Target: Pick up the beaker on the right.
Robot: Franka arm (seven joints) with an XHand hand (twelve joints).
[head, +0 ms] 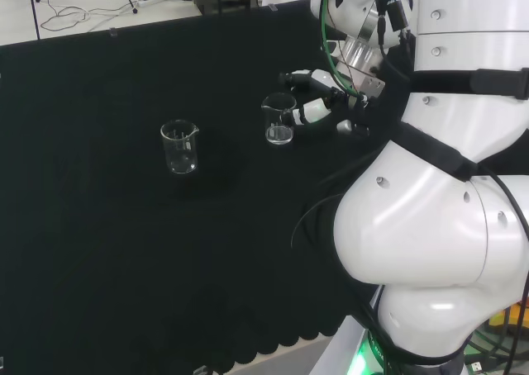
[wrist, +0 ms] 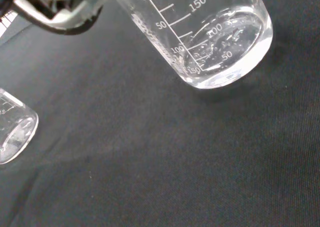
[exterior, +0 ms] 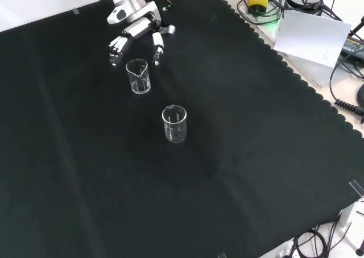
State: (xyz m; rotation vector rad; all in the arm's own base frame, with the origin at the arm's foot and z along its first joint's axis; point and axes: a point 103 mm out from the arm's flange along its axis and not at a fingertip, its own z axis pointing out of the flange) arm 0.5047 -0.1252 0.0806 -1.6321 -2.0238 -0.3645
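Two clear glass beakers stand upright on the black cloth. In the head view the right beaker [head: 279, 119] stands just left of the hand [head: 318, 102]; the left beaker [head: 180, 147] is farther left and nearer. In the front view the hand [exterior: 136, 30] comes in from the top, its fingers spread and fairly straight on either side just behind the farther beaker [exterior: 139, 76]. They do not close round it. The other beaker [exterior: 174, 123] stands nearer the camera. The wrist view has the near beaker [wrist: 210, 32] large with printed marks, and the second beaker [wrist: 12, 129] at the edge.
The arm's white links [head: 438, 201] rise at the right of the head view. The cloth's scalloped edge [exterior: 296, 70] runs along the right in the front view, with a white sheet [exterior: 313, 36] and cables beyond it.
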